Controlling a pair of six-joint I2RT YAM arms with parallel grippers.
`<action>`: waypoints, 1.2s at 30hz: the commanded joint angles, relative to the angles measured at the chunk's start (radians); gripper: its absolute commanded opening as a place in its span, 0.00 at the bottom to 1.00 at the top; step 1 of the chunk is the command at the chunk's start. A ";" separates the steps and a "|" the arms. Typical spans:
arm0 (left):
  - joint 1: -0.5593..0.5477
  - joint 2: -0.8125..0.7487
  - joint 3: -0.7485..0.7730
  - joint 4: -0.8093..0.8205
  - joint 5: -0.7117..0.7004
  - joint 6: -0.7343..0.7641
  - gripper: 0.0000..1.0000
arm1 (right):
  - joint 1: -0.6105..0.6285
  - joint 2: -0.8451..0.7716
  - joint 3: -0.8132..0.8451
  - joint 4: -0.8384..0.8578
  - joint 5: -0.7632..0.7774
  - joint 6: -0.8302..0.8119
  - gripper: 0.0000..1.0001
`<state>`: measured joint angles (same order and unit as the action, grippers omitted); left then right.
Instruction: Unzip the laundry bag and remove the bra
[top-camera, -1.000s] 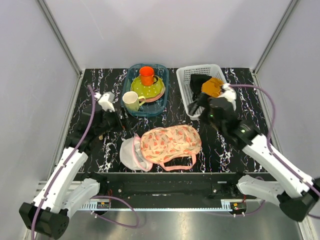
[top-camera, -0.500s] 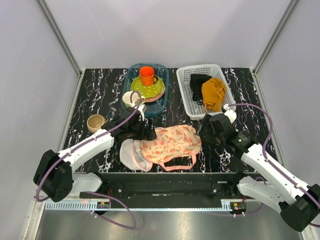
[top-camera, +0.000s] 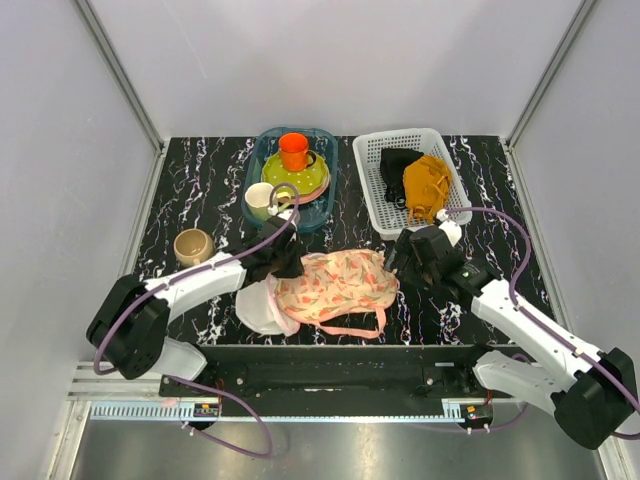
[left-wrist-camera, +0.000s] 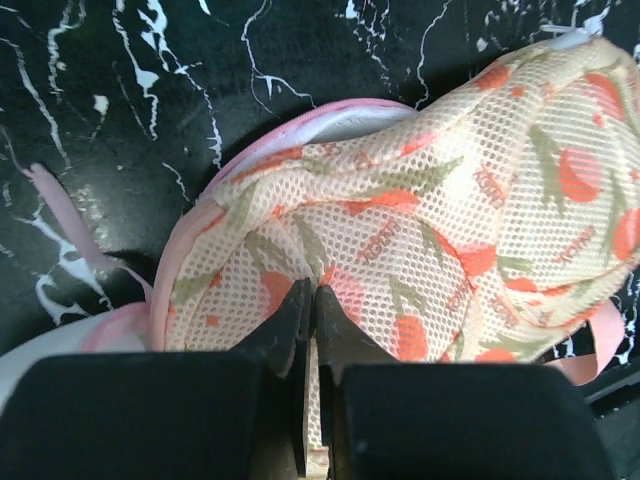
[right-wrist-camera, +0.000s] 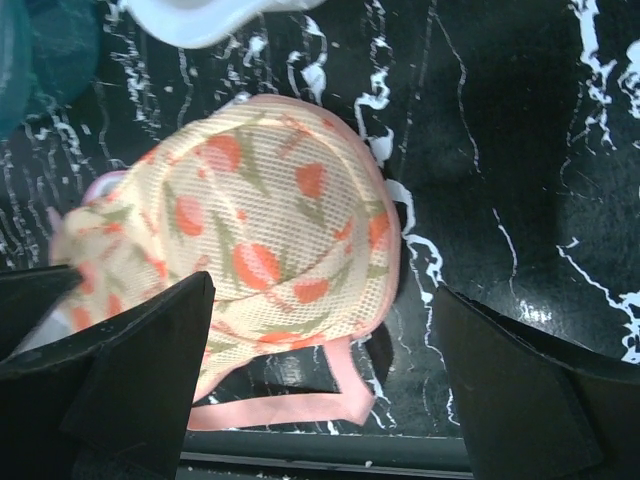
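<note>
The laundry bag (top-camera: 340, 282) lies flat near the table's front edge, peach mesh with a red-green print and a pink rim. My left gripper (top-camera: 284, 264) is at its left end. In the left wrist view it is shut (left-wrist-camera: 311, 296) on a fold of the bag's mesh (left-wrist-camera: 450, 220). My right gripper (top-camera: 399, 262) hovers over the bag's right end. The right wrist view shows it open (right-wrist-camera: 322, 300), its fingers straddling the right lobe (right-wrist-camera: 270, 230) without touching it. The bra is hidden.
A white mesh piece with a pink rim (top-camera: 256, 310) sticks out at the bag's left. A pink strap loop (top-camera: 356, 326) lies in front. A beige cup (top-camera: 192, 245) stands left. Behind are a blue bin (top-camera: 322, 205) of dishes and a white basket (top-camera: 372, 190) of garments.
My left arm swung right from the table's left side to the bag and shut on its mesh. My right arm came down from the basket to the bag's right end.
</note>
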<state>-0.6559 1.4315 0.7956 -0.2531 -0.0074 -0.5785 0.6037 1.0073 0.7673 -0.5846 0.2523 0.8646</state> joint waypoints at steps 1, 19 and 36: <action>0.001 -0.118 0.048 -0.012 -0.069 0.025 0.00 | -0.042 0.007 -0.077 0.023 0.007 0.040 1.00; -0.004 -0.151 0.109 -0.041 0.067 0.063 0.00 | -0.070 0.114 -0.349 0.526 -0.321 0.128 0.94; -0.019 -0.128 0.120 -0.061 0.081 0.074 0.00 | -0.070 -0.082 -0.346 0.413 -0.262 0.182 0.00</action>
<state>-0.6685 1.3109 0.8631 -0.3435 0.0666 -0.5209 0.5358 1.0428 0.4015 -0.1211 -0.0422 1.0370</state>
